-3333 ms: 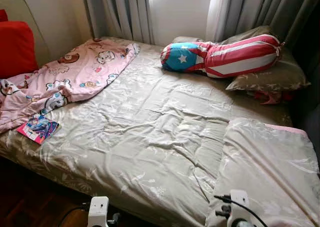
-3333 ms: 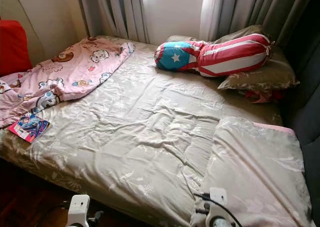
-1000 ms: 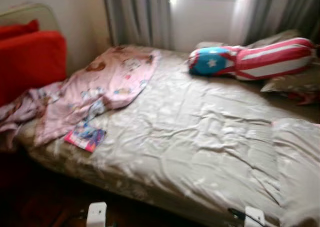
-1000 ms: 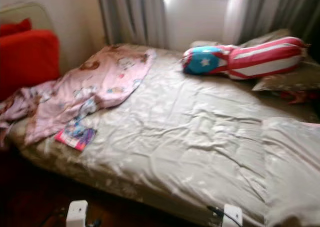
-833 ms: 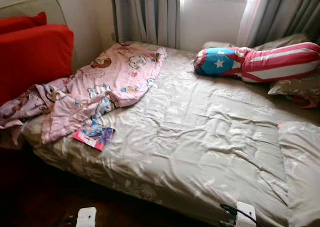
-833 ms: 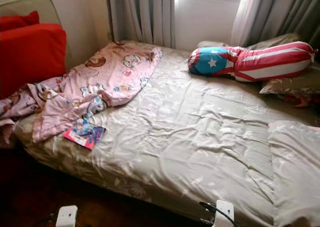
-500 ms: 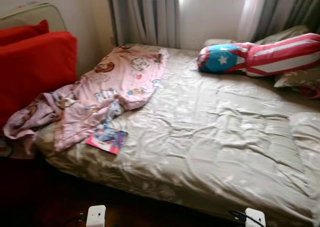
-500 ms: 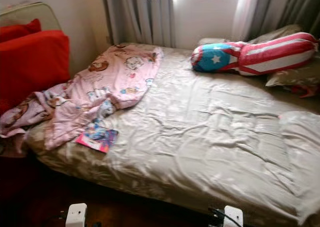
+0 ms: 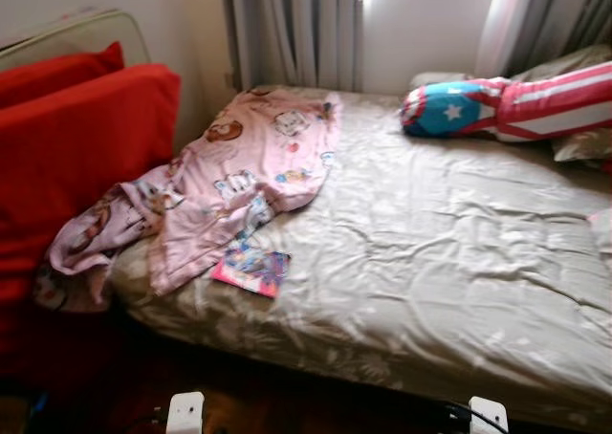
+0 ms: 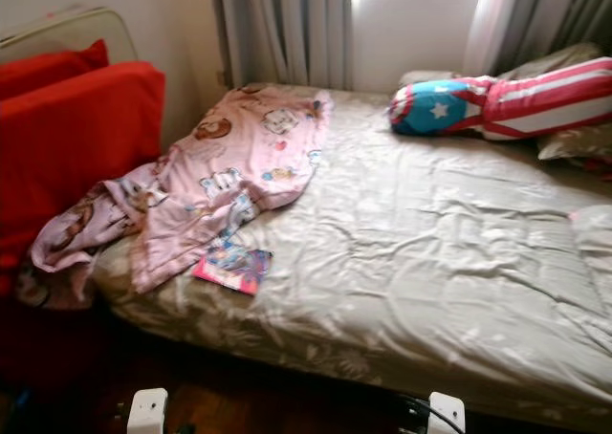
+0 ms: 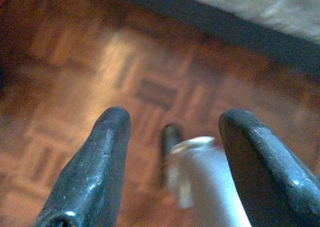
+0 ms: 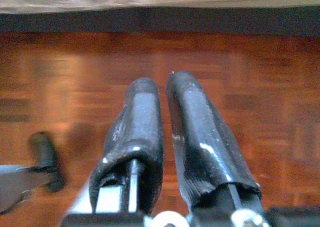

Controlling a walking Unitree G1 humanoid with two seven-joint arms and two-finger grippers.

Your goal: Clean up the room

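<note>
Red cushions (image 9: 81, 157) are stacked against the wall beside the left edge of the bed (image 9: 459, 262). A pink patterned blanket (image 9: 215, 190) is draped over the bed's left side, its crumpled end spilling past the left edge toward the cushions. A colourful booklet (image 9: 251, 270) is laid flat near the front left corner of the bed, touching the blanket's hem. The rest of the beige cover is left bare and wrinkled. At the far right corner, a bolster (image 9: 512, 104) with a blue starred end and red and white stripes is rested against a beige pillow (image 9: 583, 145), below grey curtains (image 9: 296, 28). The left gripper (image 11: 172, 152) is held low over the parquet floor (image 11: 75, 82), its fingers spread wide apart with nothing between them. The right gripper (image 12: 165, 132) is likewise hung above the floor, its fingers pressed nearly together, empty.
</note>
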